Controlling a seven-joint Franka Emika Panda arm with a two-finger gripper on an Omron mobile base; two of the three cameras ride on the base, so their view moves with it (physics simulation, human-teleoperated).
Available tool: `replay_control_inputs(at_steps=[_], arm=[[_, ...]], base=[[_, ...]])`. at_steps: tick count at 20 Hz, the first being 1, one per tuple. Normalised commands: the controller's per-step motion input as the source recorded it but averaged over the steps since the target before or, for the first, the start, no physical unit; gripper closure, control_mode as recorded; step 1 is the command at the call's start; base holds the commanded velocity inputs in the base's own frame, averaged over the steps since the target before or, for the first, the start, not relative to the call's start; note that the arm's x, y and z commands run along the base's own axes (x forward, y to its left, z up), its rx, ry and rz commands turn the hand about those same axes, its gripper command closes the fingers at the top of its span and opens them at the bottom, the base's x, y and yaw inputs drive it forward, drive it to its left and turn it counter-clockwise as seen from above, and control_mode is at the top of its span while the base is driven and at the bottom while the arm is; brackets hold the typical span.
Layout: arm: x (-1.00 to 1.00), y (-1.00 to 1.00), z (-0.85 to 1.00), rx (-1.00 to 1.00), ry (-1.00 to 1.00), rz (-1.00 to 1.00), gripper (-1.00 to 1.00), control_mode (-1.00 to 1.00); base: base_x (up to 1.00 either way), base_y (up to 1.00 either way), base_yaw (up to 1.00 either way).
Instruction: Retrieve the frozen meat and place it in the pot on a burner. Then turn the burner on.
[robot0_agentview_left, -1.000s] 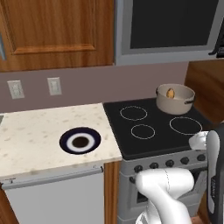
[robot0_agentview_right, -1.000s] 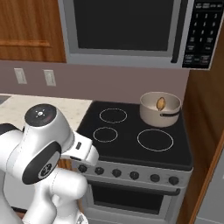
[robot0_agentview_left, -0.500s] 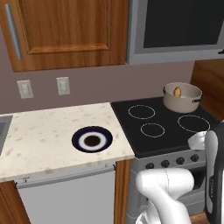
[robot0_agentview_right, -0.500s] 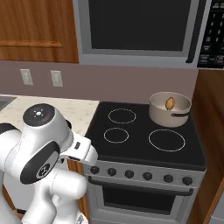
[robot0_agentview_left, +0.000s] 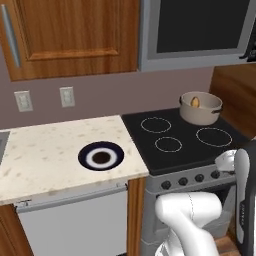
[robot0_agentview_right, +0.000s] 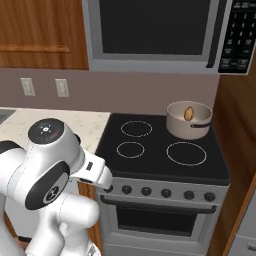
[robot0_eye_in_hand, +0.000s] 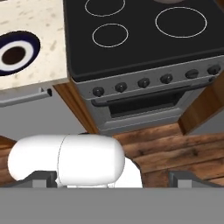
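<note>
Wood cabinets (robot0_agentview_left: 75, 37) line the wall above me, with a microwave (robot0_agentview_right: 155, 32) mounted over the black stove (robot0_agentview_left: 185, 142). Left of the stove runs a speckled pale counter (robot0_agentview_left: 45, 155), and two outlets (robot0_agentview_left: 66, 96) sit on the mauve wall behind it. Below the cooktop the oven door and a row of dark knobs (robot0_eye_in_hand: 143, 82) face me; the floor beneath is wood plank (robot0_eye_in_hand: 183, 153). The pot (robot0_agentview_right: 189, 120) stands on the back right burner, and the frozen meat (robot0_agentview_right: 188, 113) lies inside it, an orange lump against the far wall of the pot. A dark blue-rimmed plate (robot0_agentview_left: 101, 156) rests on the counter near the stove's edge. My gripper (robot0_eye_in_hand: 113, 179) hangs low in front of the oven, fingers spread wide, holding nothing.
</note>
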Motion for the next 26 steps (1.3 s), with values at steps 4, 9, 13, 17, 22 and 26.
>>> replay_control_inputs(at_steps=[4, 9, 13, 17, 22, 26], arm=[[0.0, 0.0, 0.0, 0.0, 0.0, 0.0, -1.0, 1.0], [0.0, 0.0, 0.0, 0.0, 0.0, 0.0, -1.0, 1.0], [0.0, 0.0, 0.0, 0.0, 0.0, 0.0, -1.0, 1.0], [0.0, 0.0, 0.0, 0.0, 0.0, 0.0, -1.0, -1.0], [0.21, -0.19, 0.0, 0.0, -0.01, 0.07, -1.0, -1.0], [0.56, -0.98, -0.03, 0.08, -0.21, 0.45, -1.0, -1.0]], base=[[-0.55, 0.22, -0.14], [-0.44, 0.4, -0.1], [-0.01, 0.2, -0.01], [0.0, 0.0, 0.0], [0.0, 0.0, 0.0], [0.0, 0.0, 0.0]])
